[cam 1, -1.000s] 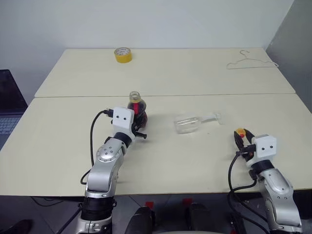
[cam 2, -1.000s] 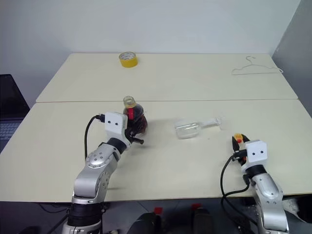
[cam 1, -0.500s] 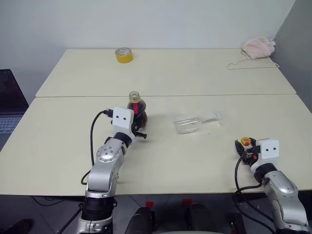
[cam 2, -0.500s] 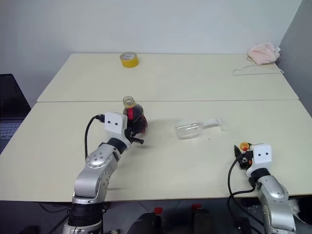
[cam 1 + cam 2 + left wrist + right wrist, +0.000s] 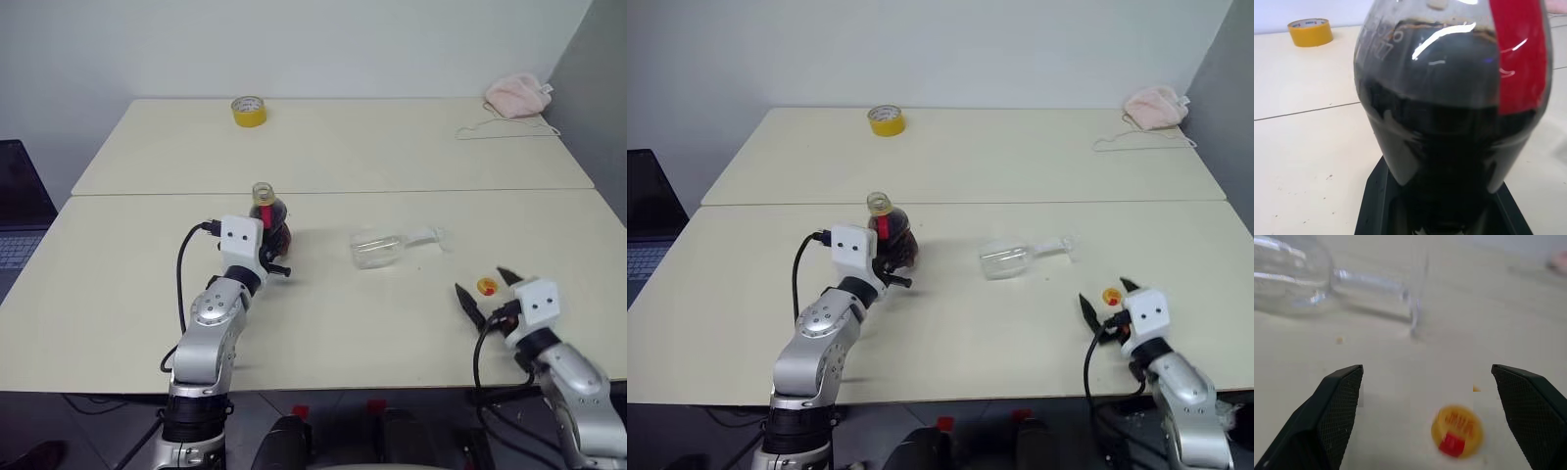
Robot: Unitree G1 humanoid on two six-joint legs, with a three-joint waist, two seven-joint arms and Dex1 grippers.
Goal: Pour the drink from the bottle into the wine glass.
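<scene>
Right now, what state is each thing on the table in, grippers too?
Bottle: upright, uncapped, partly full of dark drink.
Cap: off, lying on the table.
Wine glass: on its side, empty.
Left gripper: shut on the bottle.
Right gripper: open, either side of the cap.

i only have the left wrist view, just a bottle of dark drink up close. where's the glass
Observer: The glass lies on its side on the table, to the bottle's right, apart from it.
Operator: is the cap on
Observer: No, the neck is open. The cap lies on the table between the right gripper's open fingers.
Operator: left gripper has the bottle?
Observer: Yes, the left gripper is shut on the upright bottle.
</scene>
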